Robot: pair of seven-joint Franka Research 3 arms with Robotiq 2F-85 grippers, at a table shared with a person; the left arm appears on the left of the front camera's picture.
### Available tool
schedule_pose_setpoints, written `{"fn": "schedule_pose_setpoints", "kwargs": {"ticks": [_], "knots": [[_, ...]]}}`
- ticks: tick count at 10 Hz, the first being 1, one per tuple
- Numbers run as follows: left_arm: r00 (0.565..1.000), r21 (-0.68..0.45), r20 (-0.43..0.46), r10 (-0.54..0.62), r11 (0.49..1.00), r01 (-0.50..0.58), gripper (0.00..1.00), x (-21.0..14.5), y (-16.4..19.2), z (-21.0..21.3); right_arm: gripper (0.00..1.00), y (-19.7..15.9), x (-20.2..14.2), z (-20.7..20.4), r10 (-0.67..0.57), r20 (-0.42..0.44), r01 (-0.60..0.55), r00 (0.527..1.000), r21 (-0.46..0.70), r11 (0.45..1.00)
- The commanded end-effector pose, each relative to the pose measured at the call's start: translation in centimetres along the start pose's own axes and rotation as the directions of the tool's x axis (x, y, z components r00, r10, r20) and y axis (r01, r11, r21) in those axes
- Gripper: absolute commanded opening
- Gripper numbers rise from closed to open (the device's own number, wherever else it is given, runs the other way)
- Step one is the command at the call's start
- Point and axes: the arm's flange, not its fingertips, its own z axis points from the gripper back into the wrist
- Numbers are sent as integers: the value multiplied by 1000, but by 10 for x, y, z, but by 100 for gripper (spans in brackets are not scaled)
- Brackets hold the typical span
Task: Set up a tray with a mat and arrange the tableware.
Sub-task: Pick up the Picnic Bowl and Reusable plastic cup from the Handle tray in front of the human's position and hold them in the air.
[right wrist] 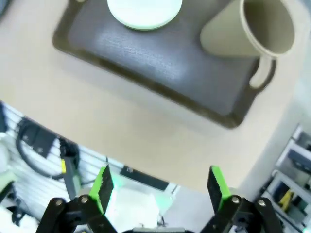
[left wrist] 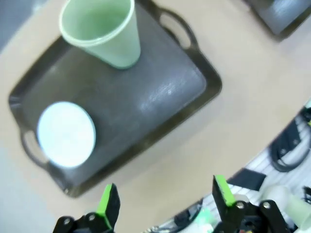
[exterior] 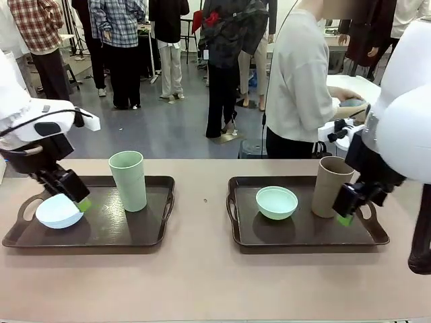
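left gripper [left wrist: 164, 196] hangs over the near left end of the left tray [exterior: 101, 230], fingers spread wide with nothing between them. in the front view one green pad sits right by the rim of the pale blue bowl [exterior: 59, 210]; it only lines up with it in that view, and is really high above the table and off to the near side of the bowl. the bowl rests upright in the tray's left near part, by the handle. the pale green cup [exterior: 128, 180] stands upright toward the tray's far right side, well apart from the bowl.

bare tan table [exterior: 202, 282] lies between the two trays.

on the right tray [exterior: 296, 234] the mint green bowl [exterior: 277, 202] sits upright near the middle. the tan cup [exterior: 331, 186] stands upright at the right end, near the bowl. the right gripper [right wrist: 159, 187] hangs high toward the near side of the tray, well away from the tan cup and the right handle, fingers apart and empty.

a person [exterior: 296, 81] in a pale top stands at the far side, turned sideways.
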Motion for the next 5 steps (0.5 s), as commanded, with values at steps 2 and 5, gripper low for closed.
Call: {"fn": "schedule_pose_setpoints", "kwargs": {"ticks": [2,5], "knots": [[1000,0,0,0,1000,0,100,0,0,0,100,0,0,0,0,0,0,1000,0,1000],[1000,0,0,0,1000,0,100,0,0,0,100,0,0,0,0,0,0,1000,0,1000]]}}
